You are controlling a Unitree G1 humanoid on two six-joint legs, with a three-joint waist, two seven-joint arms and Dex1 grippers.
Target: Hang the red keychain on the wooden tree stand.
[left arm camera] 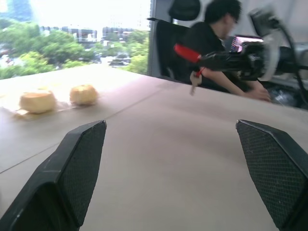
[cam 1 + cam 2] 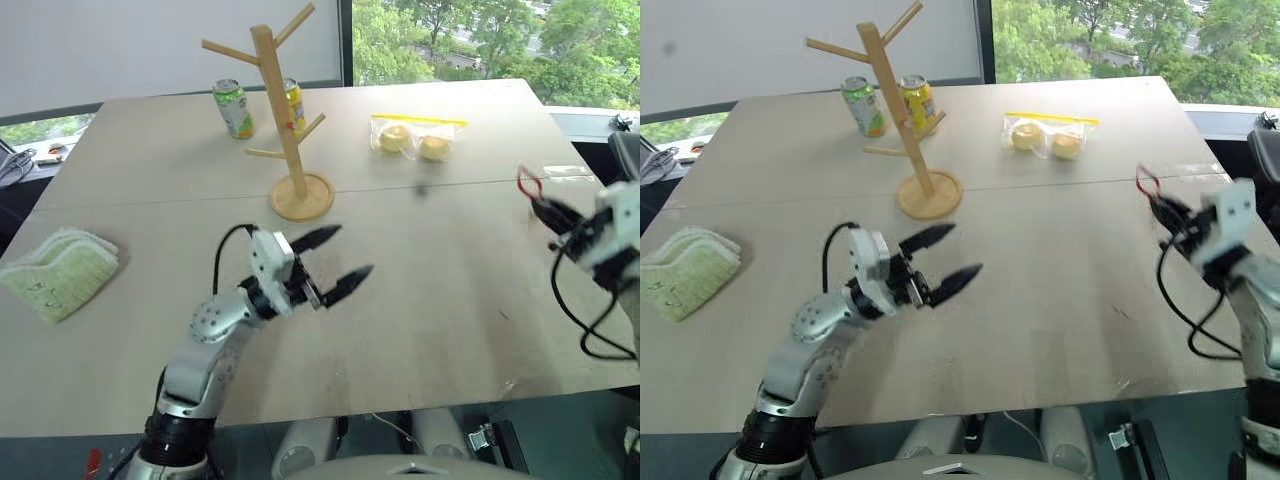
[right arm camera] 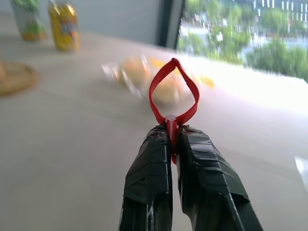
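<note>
table (image 2: 420,300), wide and pale, bearing everything below. wooden tree stand (image 2: 281,120) upright on its round base at the far middle, pegs angled upward, several bare; two drink cans (image 2: 233,108) just behind it. bagged pastries (image 2: 415,138) to the stand's right, folded cloth (image 2: 60,272) at the near left edge. left gripper (image 2: 335,257) raised over the table's middle, jaws spread wide, grasping nothing. right gripper (image 3: 174,132) lifted above the table's right side, well apart from the stand, fingers pinched tight on the red keychain (image 3: 173,91) just below its loop; loop standing open past the fingertips, small key dangling beneath in the left wrist view.

step in hand, as judged: carriage of the loop across to a peg. best done by keeping the loop open and facing the stand, approaching a bare peg from above its tip, lowering until the strap drops behind the tip, then releasing. likely fault: strap twisting edge-on, or a knock toppling the stand; left gripper free to steady the base.
</note>
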